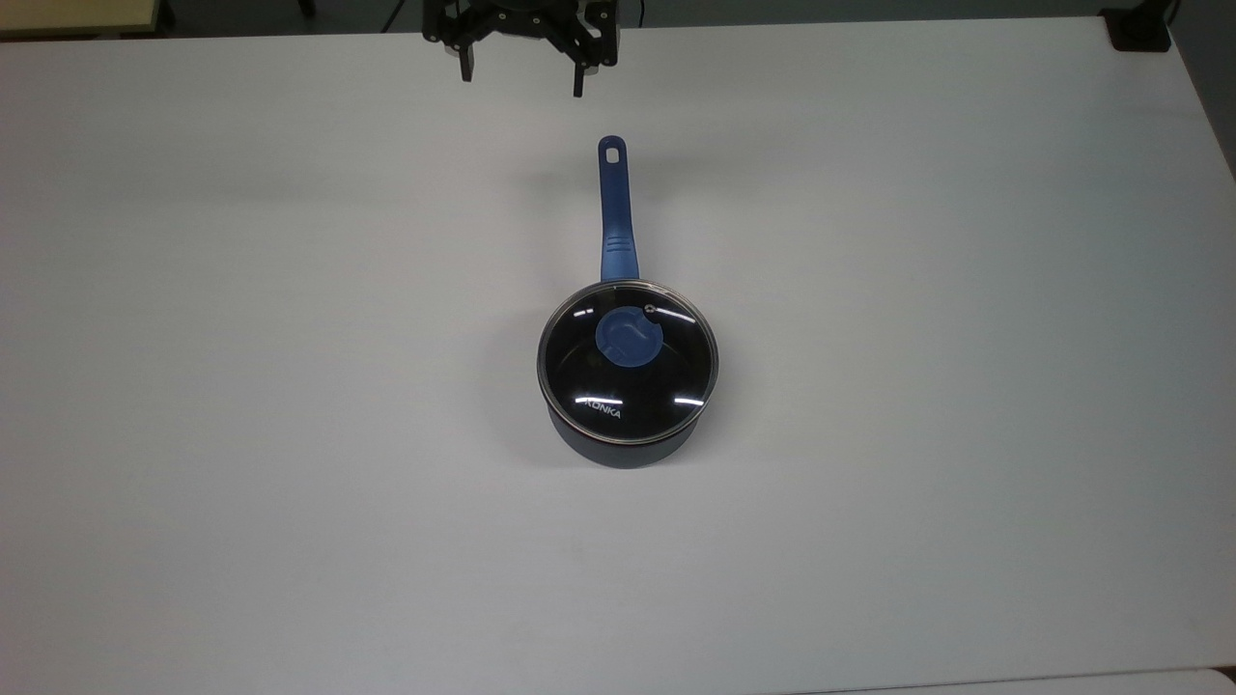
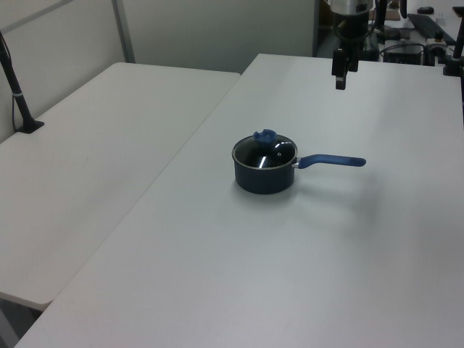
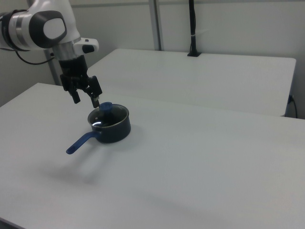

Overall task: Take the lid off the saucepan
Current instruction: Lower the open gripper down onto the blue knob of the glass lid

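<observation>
We read "KONKA" on the lid, which sits on the saucepan mid-worktop. In the top view the tool hangs open and empty beyond the saucepan's handle end; the right view adds the white arm above the saucepan's handle side

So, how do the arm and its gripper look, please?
The arm is white and rounded, with grey joint rings and a black cable behind it. The gripper is black, with two thin black fingers.
</observation>
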Tool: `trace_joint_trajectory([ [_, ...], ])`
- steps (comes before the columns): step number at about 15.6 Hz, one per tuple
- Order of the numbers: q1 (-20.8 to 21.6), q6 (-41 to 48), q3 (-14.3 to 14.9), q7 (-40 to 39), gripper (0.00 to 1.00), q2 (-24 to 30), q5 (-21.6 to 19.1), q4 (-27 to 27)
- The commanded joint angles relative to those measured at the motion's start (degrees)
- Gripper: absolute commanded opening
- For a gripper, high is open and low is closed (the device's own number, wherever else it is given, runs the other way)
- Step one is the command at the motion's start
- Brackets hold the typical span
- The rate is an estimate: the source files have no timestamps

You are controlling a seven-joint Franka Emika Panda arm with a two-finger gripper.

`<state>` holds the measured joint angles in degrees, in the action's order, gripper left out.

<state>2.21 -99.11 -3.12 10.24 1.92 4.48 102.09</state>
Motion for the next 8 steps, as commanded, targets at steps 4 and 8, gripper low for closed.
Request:
trace_joint_trajectory([
  [4, -1.9, 0.4, 0.5, -2.5, 1.00, 0.1, -0.2, -0.5],
  [8, -1.9, 0.2, 0.5, -3.4, 1.00, -0.2, -0.2, -0.7],
])
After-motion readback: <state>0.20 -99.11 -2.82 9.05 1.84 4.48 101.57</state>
